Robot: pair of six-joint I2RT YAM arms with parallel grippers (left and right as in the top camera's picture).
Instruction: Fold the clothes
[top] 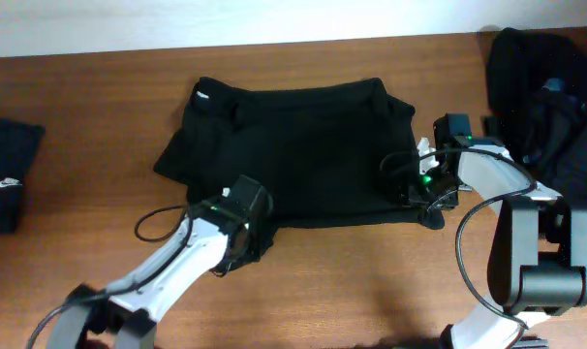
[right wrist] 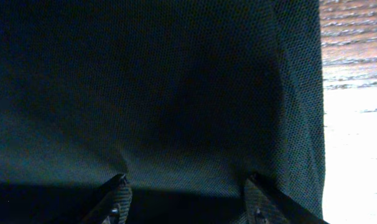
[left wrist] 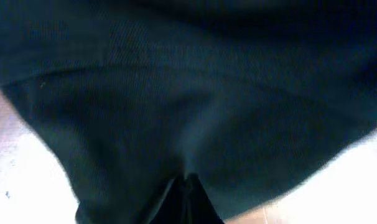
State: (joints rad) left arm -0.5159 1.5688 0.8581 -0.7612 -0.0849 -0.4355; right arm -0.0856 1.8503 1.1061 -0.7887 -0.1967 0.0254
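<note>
Black tee lies spread mid-tabletop. Left jaws are pressed together, pinching the near hem at its left end. Right jaws are spread at the tee's right edge, cloth flat ahead of the tips, gripping nothing afaict.

Risks: if I lift w/ the left only, the hem comes up lopsided and the fold skews, or the whole tee drags. That thin pinch could also slip. The right must close on the edge first, and may catch 2 layers or none.

Around: a folded dark garment w/ white logo sits far left, well clear. A heap of black clothes lies top right, near the right arm — could snag. The left arm's cable loop lies just beside the hem.
</note>
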